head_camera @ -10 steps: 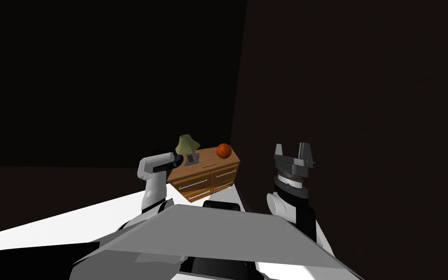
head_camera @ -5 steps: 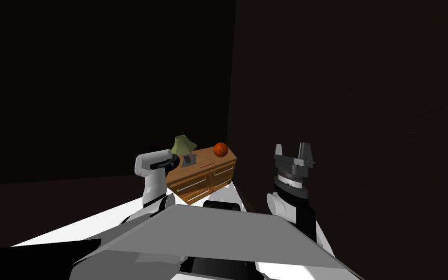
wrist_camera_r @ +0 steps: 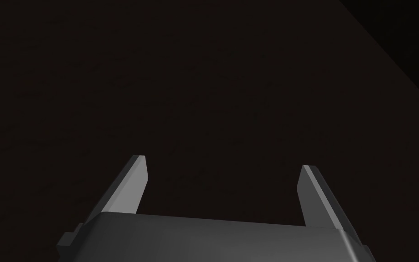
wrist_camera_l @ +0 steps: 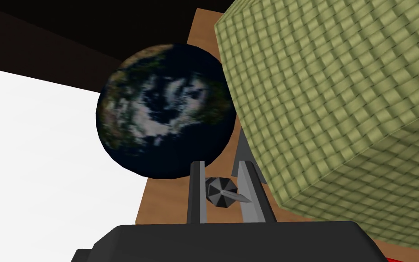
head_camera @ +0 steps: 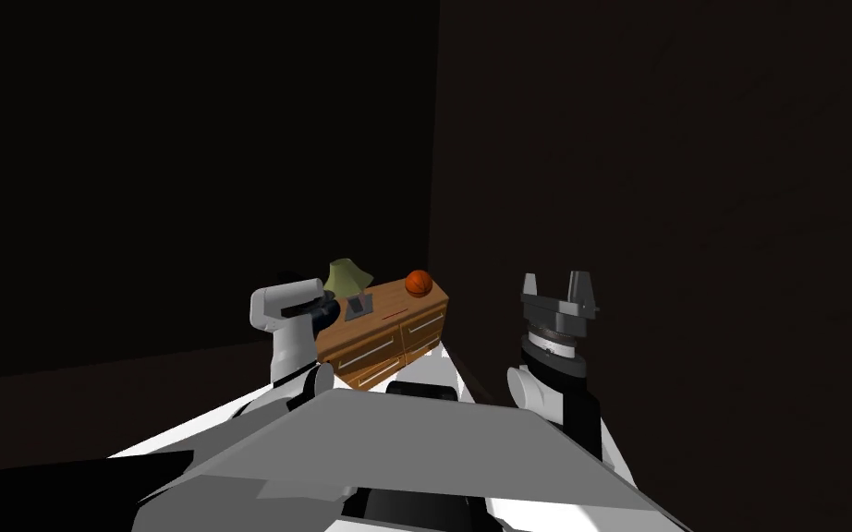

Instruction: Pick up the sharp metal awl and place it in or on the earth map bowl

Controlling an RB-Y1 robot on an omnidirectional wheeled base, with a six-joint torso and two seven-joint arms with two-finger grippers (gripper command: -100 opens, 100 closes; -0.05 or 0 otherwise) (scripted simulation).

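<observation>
Ahead, the biggest thing is the wooden dresser [head_camera: 387, 303], set in a dim corner. On its top stand a lamp [head_camera: 350, 277], the earth-map bowl [wrist_camera_l: 165, 111] and an orange ball [head_camera: 419, 283].

The left gripper [wrist_camera_l: 221, 169] is at the dresser with its fingers [wrist_camera_l: 197, 191] closed on the awl [wrist_camera_l: 222, 193]. The awl is seen end-on: a grey faceted handle with the point slanting toward one finger. The bowl lies just beyond the fingertips, dark blue with white cloud and brown-green land. The lamp's woven green shade [wrist_camera_l: 336, 113] crowds in beside the other finger.

The step in hand looks like the carry to the bowl, with the release not yet made. To do it well:
- From this angle the bowl's open inside shows, but the hand probably has to rise before it can come over the rim.
- The approach should lean to the bowl's side, away from the shade, which a small sideways drift would brush.
- The grip should hold until the awl is squarely over the opening.
- The drop should be short, so the pointed tool neither bounces out nor tips the bowl.

The right gripper [head_camera: 554, 279] is raised off to the right, away from the dresser, with its fingers spread and nothing between them.

By count there are one dresser, one lamp, one bowl, one ball, one awl and two grippers.
</observation>
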